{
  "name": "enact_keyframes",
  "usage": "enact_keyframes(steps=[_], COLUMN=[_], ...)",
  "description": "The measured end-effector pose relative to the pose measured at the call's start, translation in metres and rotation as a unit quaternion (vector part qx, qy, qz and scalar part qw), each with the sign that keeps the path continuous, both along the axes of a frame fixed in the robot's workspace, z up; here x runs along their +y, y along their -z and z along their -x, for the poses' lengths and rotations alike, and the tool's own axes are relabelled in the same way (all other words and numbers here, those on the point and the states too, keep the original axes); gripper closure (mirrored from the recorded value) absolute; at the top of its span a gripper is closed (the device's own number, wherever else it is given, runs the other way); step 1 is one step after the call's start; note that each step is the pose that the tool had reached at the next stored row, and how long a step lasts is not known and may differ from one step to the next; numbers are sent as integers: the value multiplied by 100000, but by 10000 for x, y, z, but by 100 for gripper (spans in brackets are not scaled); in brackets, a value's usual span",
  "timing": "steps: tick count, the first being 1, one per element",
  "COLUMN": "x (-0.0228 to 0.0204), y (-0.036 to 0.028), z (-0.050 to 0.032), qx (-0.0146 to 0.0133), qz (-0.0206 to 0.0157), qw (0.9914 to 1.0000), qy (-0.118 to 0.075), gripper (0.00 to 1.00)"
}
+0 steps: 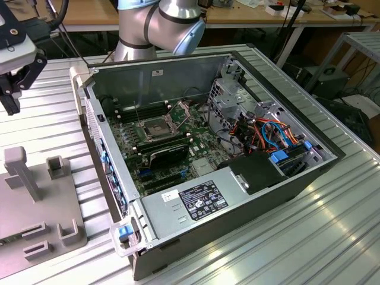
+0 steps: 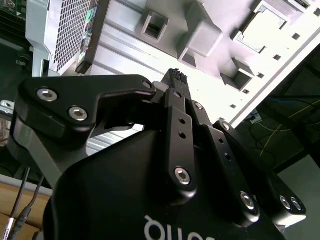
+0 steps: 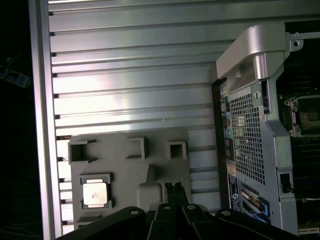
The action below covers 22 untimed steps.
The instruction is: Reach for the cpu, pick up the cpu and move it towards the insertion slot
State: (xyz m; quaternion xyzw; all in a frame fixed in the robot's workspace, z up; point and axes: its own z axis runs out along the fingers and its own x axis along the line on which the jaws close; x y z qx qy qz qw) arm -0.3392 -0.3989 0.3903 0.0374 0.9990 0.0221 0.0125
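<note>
Table: ribbed aluminium, brushed, soft sheen. Holder tray: grey plastic, matt, smooth. Cpu: silvery-tan metal face, dull shine. Gripper: black, matt, bright steel screw heads. Computer case: grey sheet metal, satin; back panel perforated. Socket: shiny metal frame, dark centre. Arm: smooth silver-grey shell, slightly glossy.

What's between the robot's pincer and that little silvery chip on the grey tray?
In the first wrist view, only the grey tray and its raised block lie between pincer and cpu.
</note>
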Motion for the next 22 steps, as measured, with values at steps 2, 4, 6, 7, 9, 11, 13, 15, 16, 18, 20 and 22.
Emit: enact_keyframes(steps=[2, 4, 6, 7, 9, 11, 13, 15, 16, 18, 20, 22], x=[0, 0, 0, 0, 0, 0, 0, 0, 0, 0, 0, 0], y=[0, 0, 0, 0, 1, 0, 1, 1, 0, 1, 1, 1], z=[22, 45, 76, 87, 105, 126, 147, 172, 186, 210, 228, 262], qx=[-3, -2, 1, -1, -4, 0, -3, -1, 1, -3, -1, 1], qz=[2, 1, 2, 2, -2, 4, -1, 1, 3, 3, 2, 3], qw=[100000, 100000, 100000, 100000, 100000, 100000, 100000, 100000, 100000, 100000, 100000, 100000], qy=[-1, 2, -2, -1, 0, 2, 3, 1, 2, 1, 0, -2], gripper=[89, 89, 89, 89, 89, 89, 89, 89, 89, 89, 89, 89])
